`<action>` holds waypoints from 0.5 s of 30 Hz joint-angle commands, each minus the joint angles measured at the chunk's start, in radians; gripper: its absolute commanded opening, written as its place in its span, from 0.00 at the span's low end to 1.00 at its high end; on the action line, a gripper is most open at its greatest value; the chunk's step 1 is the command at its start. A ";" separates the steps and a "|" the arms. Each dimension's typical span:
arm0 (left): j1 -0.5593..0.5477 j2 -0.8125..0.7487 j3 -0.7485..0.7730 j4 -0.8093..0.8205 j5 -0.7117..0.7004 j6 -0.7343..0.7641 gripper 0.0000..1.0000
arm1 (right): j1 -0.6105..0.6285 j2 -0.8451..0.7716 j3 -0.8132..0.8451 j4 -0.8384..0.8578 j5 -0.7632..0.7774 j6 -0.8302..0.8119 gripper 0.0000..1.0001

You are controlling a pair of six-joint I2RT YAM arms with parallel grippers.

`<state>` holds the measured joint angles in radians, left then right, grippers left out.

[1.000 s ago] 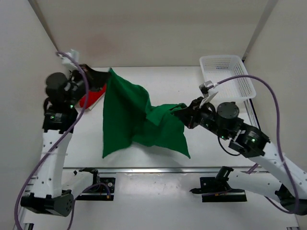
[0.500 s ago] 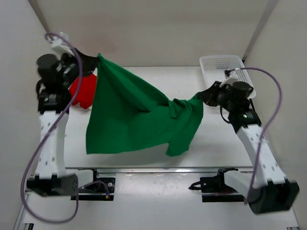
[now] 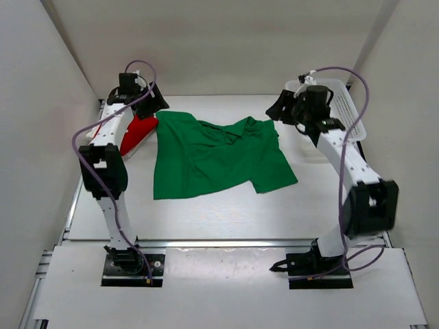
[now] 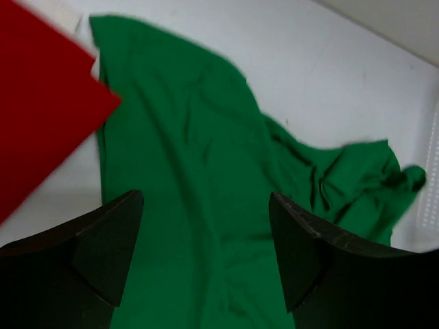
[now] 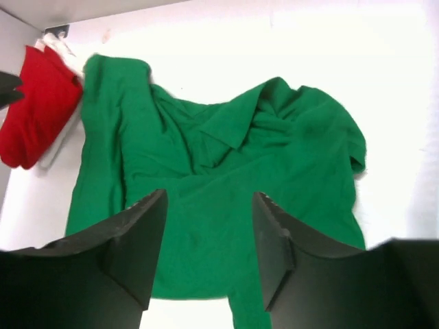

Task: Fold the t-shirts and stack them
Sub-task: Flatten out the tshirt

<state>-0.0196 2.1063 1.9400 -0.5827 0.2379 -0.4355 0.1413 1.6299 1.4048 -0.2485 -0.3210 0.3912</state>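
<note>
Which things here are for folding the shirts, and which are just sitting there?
For the job:
- green cloth t-shirt, spread out in the middle
- bright red cloth t-shirt, at its left

Just lying about:
- white plastic mesh basket, far right corner

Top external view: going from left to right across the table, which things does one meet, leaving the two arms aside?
bright red cloth t-shirt → green cloth t-shirt, lying spread out and creased → white plastic mesh basket
</note>
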 commanded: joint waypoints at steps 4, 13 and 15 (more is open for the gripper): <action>-0.065 -0.496 -0.511 0.133 -0.037 0.030 0.84 | 0.098 -0.366 -0.488 0.241 0.138 0.055 0.46; 0.085 -1.030 -1.361 0.268 0.005 -0.127 0.56 | 0.376 -0.700 -0.918 0.226 0.246 0.078 0.41; 0.089 -1.091 -1.461 0.262 -0.037 -0.150 0.60 | 0.373 -0.801 -0.966 0.209 0.237 0.090 0.41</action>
<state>0.0475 1.1065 0.5621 -0.3653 0.2111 -0.5190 0.5198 0.9459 0.4622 -0.0853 -0.1345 0.4522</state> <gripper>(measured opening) 0.583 0.409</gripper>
